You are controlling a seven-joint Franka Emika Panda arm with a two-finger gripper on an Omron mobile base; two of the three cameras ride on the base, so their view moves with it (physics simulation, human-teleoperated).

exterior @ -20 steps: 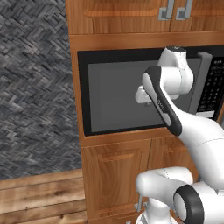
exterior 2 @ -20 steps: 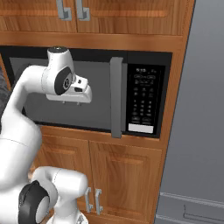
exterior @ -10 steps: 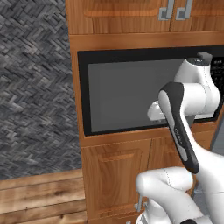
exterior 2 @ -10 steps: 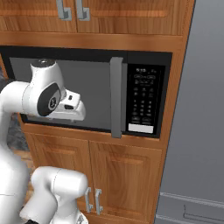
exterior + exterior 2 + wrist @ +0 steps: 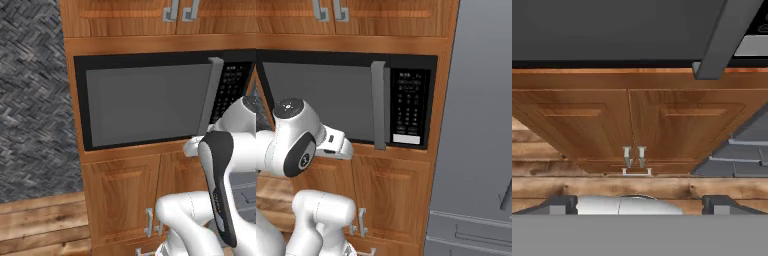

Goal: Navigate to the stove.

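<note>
The stove is out of view. My gripper (image 5: 640, 204) is open, its two dark fingertips (image 5: 559, 204) wide apart with nothing between them. The hand (image 5: 336, 145) hangs just below the microwave's bottom edge, in front of the wooden lower cabinet doors (image 5: 637, 120). In the left base view the hand (image 5: 192, 146) sits at the right, partly behind my own forearm.
A black-framed built-in microwave (image 5: 145, 102) with a grey door, bar handle (image 5: 378, 105) and keypad (image 5: 407, 112) faces me. Wooden cabinets sit above and below it. A grey fridge (image 5: 476, 125) stands to the right, a dark woven wall (image 5: 30, 100) and plank floor (image 5: 35, 220) to the left.
The arm has folded down, lowering the hand from in front of the microwave door to below it. The whole scene has slid slightly left, so the base has moved right.
</note>
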